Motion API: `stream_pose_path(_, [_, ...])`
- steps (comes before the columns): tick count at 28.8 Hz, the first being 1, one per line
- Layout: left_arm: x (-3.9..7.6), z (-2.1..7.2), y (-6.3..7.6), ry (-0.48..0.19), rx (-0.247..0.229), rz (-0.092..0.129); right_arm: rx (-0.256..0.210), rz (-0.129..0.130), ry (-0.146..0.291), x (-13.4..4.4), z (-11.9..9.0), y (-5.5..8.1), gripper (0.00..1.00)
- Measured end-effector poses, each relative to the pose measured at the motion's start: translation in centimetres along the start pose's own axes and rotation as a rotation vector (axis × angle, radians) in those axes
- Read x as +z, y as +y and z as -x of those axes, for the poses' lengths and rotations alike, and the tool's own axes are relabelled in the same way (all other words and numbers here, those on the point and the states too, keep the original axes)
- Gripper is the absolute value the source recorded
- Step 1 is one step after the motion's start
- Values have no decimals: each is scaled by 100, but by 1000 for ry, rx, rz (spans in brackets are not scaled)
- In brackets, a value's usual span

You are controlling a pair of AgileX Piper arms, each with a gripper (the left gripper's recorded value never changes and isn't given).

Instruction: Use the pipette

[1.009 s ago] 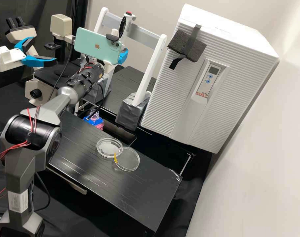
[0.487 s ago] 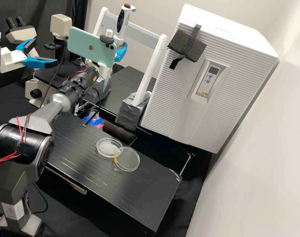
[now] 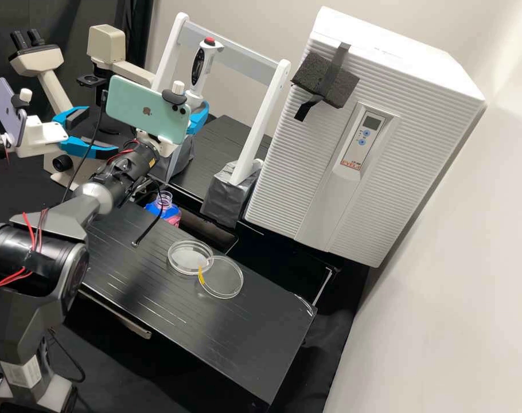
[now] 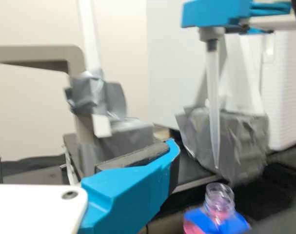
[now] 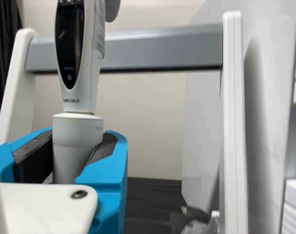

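The pipette (image 3: pixel 199 62) stood upright in the right gripper (image 3: pixel 197 115), whose blue fingers (image 5: pixel 108 163) were clamped on the white lower barrel from both sides. In the right wrist view the barrel (image 5: pixel 77 146) sat snug between the two dark pads, with the pipette's dark window and white body rising above the fingers in front of the grey crossbar of the white stand (image 5: pixel 152 46). In the high view its red-capped head stood clear above the gripper, near the stand's crossbar (image 3: pixel 244 57) but apart from it.

From the left wrist view the right gripper (image 4: pixel 221 12) showed higher up, and the pipette's long clear tip (image 4: pixel 213 102) hung straight down from it. The tip ended a little above the open neck of a small bottle (image 4: pixel 217 214) of pink liquid with a blue label, not touching it. In the high view that bottle (image 3: pixel 167 207) stood at the far edge of the black platform (image 3: pixel 232 338), below the right arm.

The left gripper (image 3: pixel 94 131) hung off to the side in front of the microscope (image 3: pixel 40 60), its two fingers spread apart and holding nothing, well apart from the pipette. One of its fingers (image 4: pixel 133 190) pointed toward the taped foot of the stand.

Two clear petri dishes (image 3: pixel 189 256) lay side by side on the platform, overlapping slightly, beside a large white ribbed appliance (image 3: pixel 358 132)
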Motion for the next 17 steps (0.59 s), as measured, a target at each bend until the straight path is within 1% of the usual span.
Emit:
stream_pose_path(2, [19, 8, -56, 0, -17, 8, -6, 2, -3, 35, 42, -57, 0])
stream_pose_path(8, [36, 46, -191, 10, -61, 27, 2, 5, 3, 75, 114, -140, 0])
stream_pose_path(10, [59, 64, -232, 4, -76, 22, -1, 6, 5, 76, 128, -160, 0])
stream_pose_path(13, [93, 92, -279, -7, -94, 22, 5, 7, 7, 84, 139, -167, 0])
stream_pose_path(14, [108, 104, -297, -13, -101, 12, 16, 7, 11, 88, 145, -162, 0])
stream_pose_path(15, [126, 114, -322, -19, -110, 8, 22, 6, 13, 88, 141, -161, 0])
stream_pose_path(17, [151, 141, -370, -26, -128, 8, 38, 6, 18, 95, 132, -163, 0])
